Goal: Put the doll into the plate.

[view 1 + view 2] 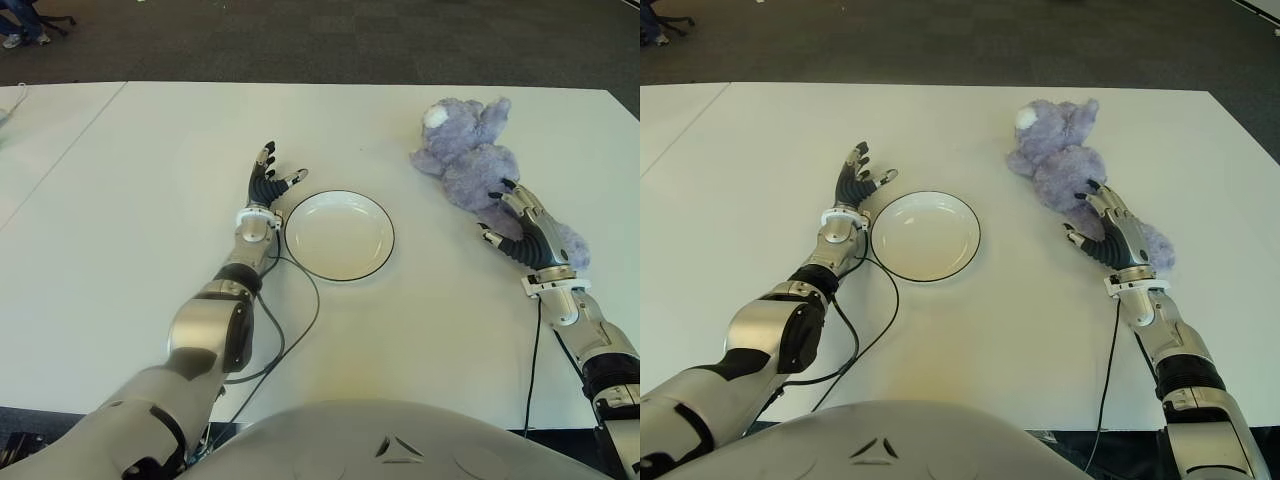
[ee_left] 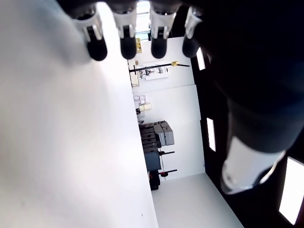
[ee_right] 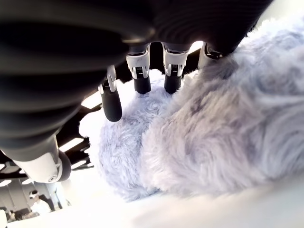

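From my seat I look down on a broad white table (image 1: 130, 180) that fills most of the head camera views, with a thin seam running diagonally across its left part. Beyond its far edge lies a dark grey carpeted floor (image 1: 330, 40). At the far left corner of that floor I can make out part of a chair base (image 1: 45, 22) and what seem to be someone's shoes (image 1: 12, 40). Through the left wrist camera I see a white wall (image 2: 175, 102), dark equipment or cabinets (image 2: 159, 135) against it, and bright rectangular ceiling lights (image 2: 211, 134). The right wrist camera catches more strip lights (image 3: 71, 145) overhead.
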### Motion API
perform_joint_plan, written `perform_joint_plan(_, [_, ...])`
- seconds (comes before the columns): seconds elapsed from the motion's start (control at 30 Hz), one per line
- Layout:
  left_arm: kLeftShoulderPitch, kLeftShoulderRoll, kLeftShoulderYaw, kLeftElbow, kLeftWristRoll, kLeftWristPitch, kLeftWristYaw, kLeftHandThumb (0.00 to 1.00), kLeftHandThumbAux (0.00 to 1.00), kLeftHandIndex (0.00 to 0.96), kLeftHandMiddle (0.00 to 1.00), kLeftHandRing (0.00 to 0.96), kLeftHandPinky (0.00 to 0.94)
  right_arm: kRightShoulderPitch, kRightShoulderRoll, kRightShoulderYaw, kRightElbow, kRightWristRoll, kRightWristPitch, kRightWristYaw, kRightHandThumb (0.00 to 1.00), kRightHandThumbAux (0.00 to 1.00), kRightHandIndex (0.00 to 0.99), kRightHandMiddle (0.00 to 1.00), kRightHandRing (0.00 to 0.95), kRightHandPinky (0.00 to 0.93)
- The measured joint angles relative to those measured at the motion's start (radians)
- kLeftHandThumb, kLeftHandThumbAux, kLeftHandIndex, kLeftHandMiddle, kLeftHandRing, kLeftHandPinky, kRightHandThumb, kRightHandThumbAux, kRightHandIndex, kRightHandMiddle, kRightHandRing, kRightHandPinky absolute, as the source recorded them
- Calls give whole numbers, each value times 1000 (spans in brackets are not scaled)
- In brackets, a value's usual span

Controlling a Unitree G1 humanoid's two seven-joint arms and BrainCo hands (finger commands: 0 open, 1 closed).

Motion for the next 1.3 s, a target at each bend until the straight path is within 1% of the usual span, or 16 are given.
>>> perform_joint_plan(0.1, [0, 0, 0, 0, 0, 0, 0, 0, 771, 38, 52, 61, 92, 6, 0, -2, -2, 2, -6, 0, 491, 551, 198, 0, 6, 268])
perform_joint_plan(0.2, [0, 0, 0, 0, 0, 0, 0, 0, 768, 39, 54, 61, 95, 11, 0, -4, -2, 5, -12, -3, 495, 553, 202, 0, 6, 265])
perform_joint_plan(0.4, [0, 0, -1, 0, 0, 0, 0, 0, 773, 52, 64, 71, 110, 17, 2, -9, -4, 5, -19, -19, 473, 557, 207, 0, 10, 275])
perform_joint_plan(0.53, [0, 0, 0, 0, 0, 0, 0, 0, 787, 47, 56, 64, 92, 18, 2, -11, -11, 4, -18, -24, 475, 555, 206, 0, 31, 290])
perform_joint_plan(0.63, [0, 0, 0, 0, 0, 0, 0, 0, 789, 43, 53, 60, 96, 19, 3, -13, -16, 3, -11, -28, 472, 555, 203, 0, 37, 237])
perform_joint_plan(0.7, [0, 0, 1, 0, -1, 0, 0, 0, 790, 44, 55, 61, 100, 20, 2, -20, -21, 4, -3, -31, 473, 557, 205, 0, 35, 225])
perform_joint_plan(0.73, [0, 0, 1, 0, -1, 0, 0, 0, 791, 45, 58, 64, 104, 21, 2, -23, -23, 5, 0, -32, 476, 556, 208, 0, 32, 203])
perform_joint_plan(0.8, [0, -1, 0, 0, 0, 0, 0, 0, 792, 46, 58, 65, 106, 21, 2, -31, -26, 5, 6, -33, 478, 556, 209, 0, 31, 196])
perform_joint_plan(0.87, [0, -1, 0, 0, 0, 0, 0, 0, 800, 51, 65, 72, 115, 23, 2, -37, -30, 5, 15, -34, 479, 548, 214, 0, 17, 141])
perform_joint_plan(0.93, [0, -1, 0, 0, 0, 0, 0, 0, 802, 51, 65, 73, 117, 26, 2, -43, -34, 3, 29, -40, 479, 547, 215, 0, 15, 135])
perform_joint_plan(1.03, [0, -1, 0, 0, 0, 0, 0, 0, 806, 53, 69, 77, 116, 29, 3, -50, -39, -1, 53, -46, 459, 533, 209, 0, 13, 145])
perform_joint_plan(1.07, [0, -1, 1, 0, -1, 0, 0, 0, 810, 52, 68, 77, 115, 30, 3, -52, -40, -1, 61, -48, 457, 529, 207, 0, 22, 176])
perform_joint_plan(1.13, [0, -1, 1, 0, -1, 0, 0, 0, 811, 52, 68, 77, 115, 31, 3, -54, -42, -1, 74, -51, 457, 527, 206, 0, 24, 186])
perform_joint_plan(1.17, [0, -1, 1, 0, -1, 0, 0, 0, 810, 49, 65, 75, 114, 31, 3, -54, -42, -1, 78, -51, 462, 523, 204, 0, 34, 210])
perform_joint_plan(1.3, [0, -1, 1, 0, -1, 0, 0, 0, 807, 47, 62, 73, 109, 30, 4, -54, -39, -1, 86, -56, 470, 517, 201, 0, 44, 220])
